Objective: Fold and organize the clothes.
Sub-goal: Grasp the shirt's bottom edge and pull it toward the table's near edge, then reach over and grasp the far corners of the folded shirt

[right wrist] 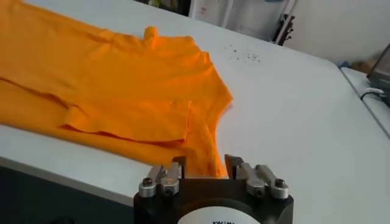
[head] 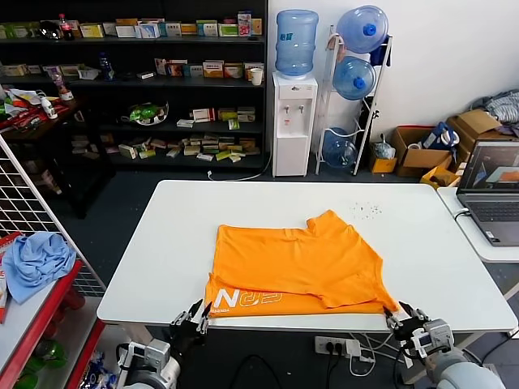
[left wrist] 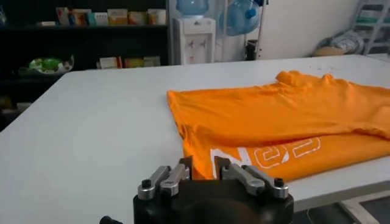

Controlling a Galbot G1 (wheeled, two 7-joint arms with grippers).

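The orange T-shirt (head: 296, 263) lies on the white table (head: 162, 243), folded over itself, with a strip of pale lettering (head: 243, 301) showing along its near edge. My left gripper (head: 193, 316) is open at the table's front edge, with the shirt's near left corner (left wrist: 201, 159) between its jaws in the left wrist view (left wrist: 202, 167). My right gripper (head: 403, 318) is open at the near right corner. That corner (right wrist: 207, 155) sits between its jaws in the right wrist view (right wrist: 206, 165).
A light blue cloth (head: 36, 259) lies on a red shelf at the left, beside a wire rack (head: 32, 211). A laptop (head: 491, 190) stands on a side table at the right. Shelves and a water dispenser (head: 292, 121) stand behind.
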